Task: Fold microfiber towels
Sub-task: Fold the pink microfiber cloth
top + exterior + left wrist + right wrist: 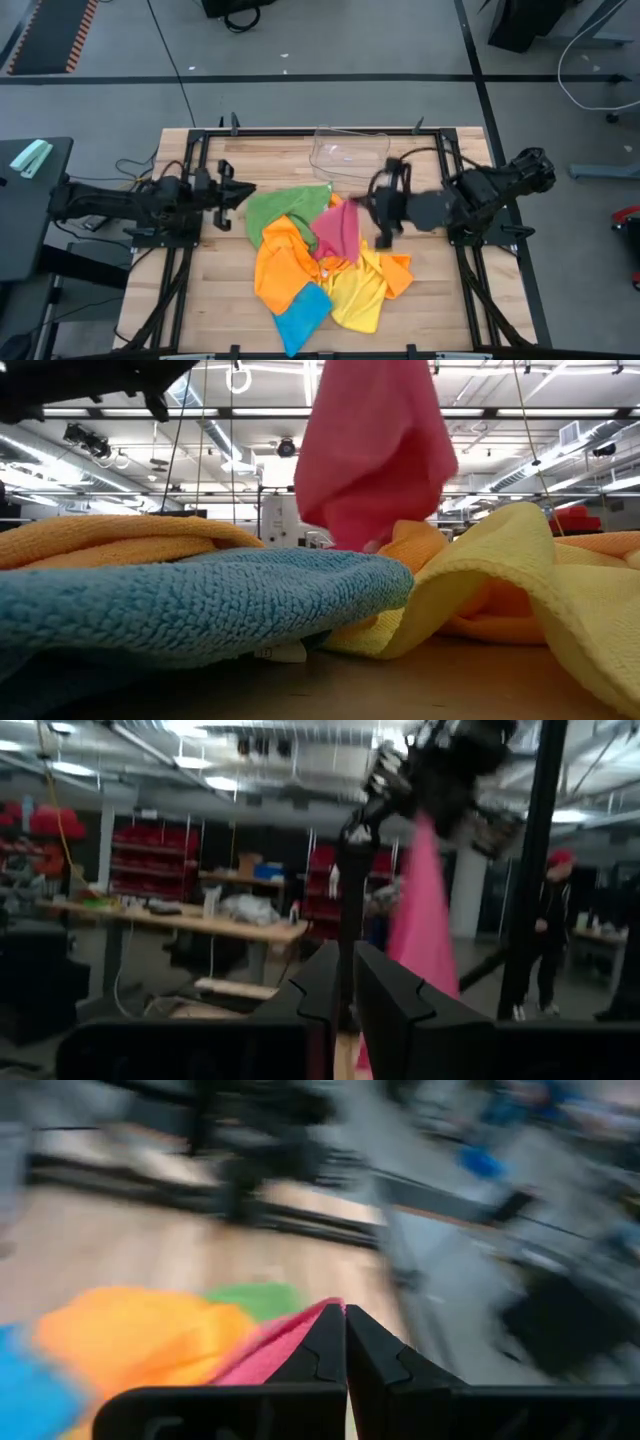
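Note:
Several microfiber towels lie heaped mid-table: green (285,208), orange (283,265), yellow (365,288) and blue (300,318). A pink towel (338,232) hangs above the heap from my right gripper (366,205), which is shut on it. In the low view the pink towel (375,450) hangs behind the blue one (190,600). My left gripper (240,190) is raised at the table's left, just left of the green towel. Its fingers (400,1010) stand close together with only a thin slit and nothing between them. My right gripper pinches the pink towel's upper end (318,1320) between its two fingertips. The fingers come from the table's right, slanting a little down. The towel hangs slack below them in a bunched drape. Its lower end (350,540) reaches the heap; whether it rests there I cannot tell.
A clear plastic tray (350,150) stands at the table's far edge, behind the heap. Black frame rails (190,260) run along both table sides. A person (555,930) stands in the room beyond the table. Bare wood shows left of the heap (225,300).

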{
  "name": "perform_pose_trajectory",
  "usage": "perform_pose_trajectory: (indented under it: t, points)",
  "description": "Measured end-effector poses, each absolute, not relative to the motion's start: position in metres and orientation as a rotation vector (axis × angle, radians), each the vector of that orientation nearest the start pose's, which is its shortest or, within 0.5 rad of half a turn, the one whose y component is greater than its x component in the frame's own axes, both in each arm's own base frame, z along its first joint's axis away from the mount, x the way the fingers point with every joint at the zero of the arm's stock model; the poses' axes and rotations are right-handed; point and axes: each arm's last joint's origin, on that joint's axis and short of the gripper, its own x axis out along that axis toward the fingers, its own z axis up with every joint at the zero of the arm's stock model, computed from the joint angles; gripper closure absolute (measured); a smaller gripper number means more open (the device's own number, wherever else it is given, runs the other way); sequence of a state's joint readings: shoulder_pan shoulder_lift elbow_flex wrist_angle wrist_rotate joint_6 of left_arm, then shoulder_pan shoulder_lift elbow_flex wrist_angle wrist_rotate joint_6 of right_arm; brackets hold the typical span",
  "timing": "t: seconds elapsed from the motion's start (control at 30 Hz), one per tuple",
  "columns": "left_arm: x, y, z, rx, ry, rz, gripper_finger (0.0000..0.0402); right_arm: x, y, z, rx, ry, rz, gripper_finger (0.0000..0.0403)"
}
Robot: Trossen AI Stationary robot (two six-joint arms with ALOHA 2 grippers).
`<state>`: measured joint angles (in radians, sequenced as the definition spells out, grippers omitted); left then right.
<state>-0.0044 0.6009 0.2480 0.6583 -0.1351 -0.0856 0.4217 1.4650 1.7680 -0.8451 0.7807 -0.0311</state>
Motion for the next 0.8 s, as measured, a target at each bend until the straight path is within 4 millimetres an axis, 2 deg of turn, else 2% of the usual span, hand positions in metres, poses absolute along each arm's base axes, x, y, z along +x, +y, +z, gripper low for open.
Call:
perform_pose_trajectory:
  t: [0.2,0.33,0.67,0.8]
  points:
    - [0.172,0.002,0.252,-0.043,-0.171,0.080,0.0352,0.268,0.089,0.454,-0.310,0.419,-0.489,0.0402]
    - [0.189,-0.001,0.249,-0.038,-0.097,0.068,0.0336,0.270,0.083,0.454,-0.270,0.411,-0.521,0.0402]
    - [0.230,-0.027,0.242,0.052,0.023,-0.041,0.0294,0.271,0.078,0.454,-0.220,0.397,-0.559,0.0402]
    - [0.249,-0.039,0.238,0.117,0.070,-0.012,0.0279,0.271,0.078,0.454,-0.231,0.400,-0.555,0.0402]
